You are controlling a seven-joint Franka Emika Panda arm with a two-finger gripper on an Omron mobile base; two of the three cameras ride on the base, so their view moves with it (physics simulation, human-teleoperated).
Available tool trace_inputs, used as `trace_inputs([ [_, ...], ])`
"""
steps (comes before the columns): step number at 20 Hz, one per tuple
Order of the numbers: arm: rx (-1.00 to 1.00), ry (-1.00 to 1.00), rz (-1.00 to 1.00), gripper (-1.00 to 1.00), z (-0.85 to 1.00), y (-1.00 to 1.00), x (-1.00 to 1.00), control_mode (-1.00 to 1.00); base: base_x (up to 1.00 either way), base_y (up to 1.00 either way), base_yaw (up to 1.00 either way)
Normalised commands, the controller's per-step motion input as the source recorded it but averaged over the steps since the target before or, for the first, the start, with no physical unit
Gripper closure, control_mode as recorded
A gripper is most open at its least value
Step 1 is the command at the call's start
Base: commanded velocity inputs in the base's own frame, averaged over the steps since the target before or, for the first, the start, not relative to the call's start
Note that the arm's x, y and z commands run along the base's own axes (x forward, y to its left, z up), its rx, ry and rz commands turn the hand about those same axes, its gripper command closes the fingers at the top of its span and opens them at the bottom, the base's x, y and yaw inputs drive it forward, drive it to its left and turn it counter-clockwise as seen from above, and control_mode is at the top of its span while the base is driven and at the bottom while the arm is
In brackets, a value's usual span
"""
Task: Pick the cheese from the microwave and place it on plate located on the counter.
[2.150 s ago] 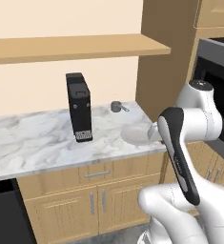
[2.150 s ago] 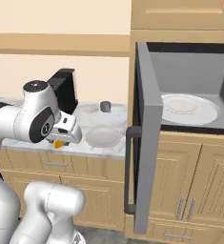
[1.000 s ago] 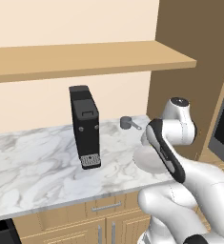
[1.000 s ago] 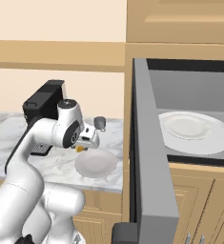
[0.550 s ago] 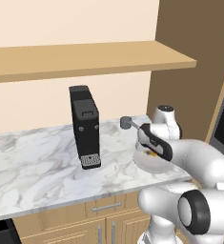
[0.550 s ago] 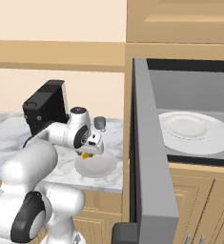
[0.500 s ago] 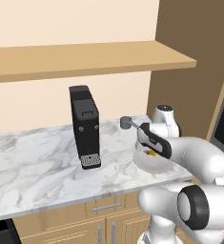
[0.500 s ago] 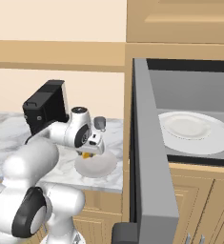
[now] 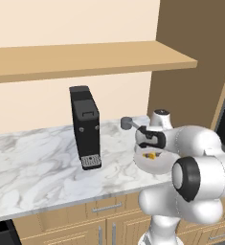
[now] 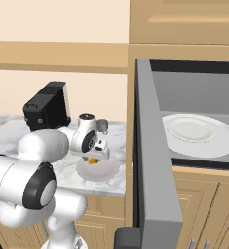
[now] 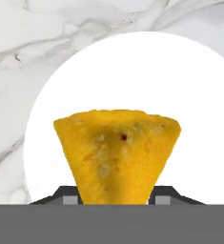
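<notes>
Gripper (image 9: 151,149) clamping the cheese (image 11: 117,157) just over the plate (image 10: 97,169) on the marbled surface (image 9: 32,162), having come lower than a moment ago, black machine (image 9: 85,127) and small grey cup (image 9: 127,123) standing beyond it, microwave (image 10: 194,141) hanging open off to its side.

We see cheese (image 11: 117,155) wedge dead centre, yellow-orange, pitted, wide end away from pincer (image 11: 114,199), narrow end down between its two dark fingertips (image 11: 65,197). Fingertips flank wedge left and right, touching its sides. Beyond cheese we see plate (image 11: 189,95), round, glossy white, directly under pincer. Past plate rim, marbled white-grey surface (image 11: 46,28) shows above and left. We cannot tell if cheese touches plate.
</notes>
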Motion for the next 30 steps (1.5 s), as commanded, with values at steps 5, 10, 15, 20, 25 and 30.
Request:
trace_inputs([
  [5,0.0,-0.04,0.0,1.0,-0.31,0.0,0.0,-1.0,0.0,0.0,0.0],
  [10,0.0,0.0,0.0,-1.0,-0.07,0.0,0.0,-1.0,0.0,0.0,0.0],
  [15,0.0,-0.02,0.0,-1.0,0.0,-0.01,0.0,-1.0,0.0,0.0,0.0],
  [20,0.0,-0.09,0.0,-1.0,0.15,-0.09,-0.29,-1.0,0.0,0.0,0.0],
  [25,0.0,-0.04,0.0,-1.0,0.55,0.39,-0.49,-1.0,0.0,0.0,0.0],
  [30,0.0,-0.02,0.01,-1.0,0.89,0.73,-0.46,-1.0,0.0,0.0,0.0],
])
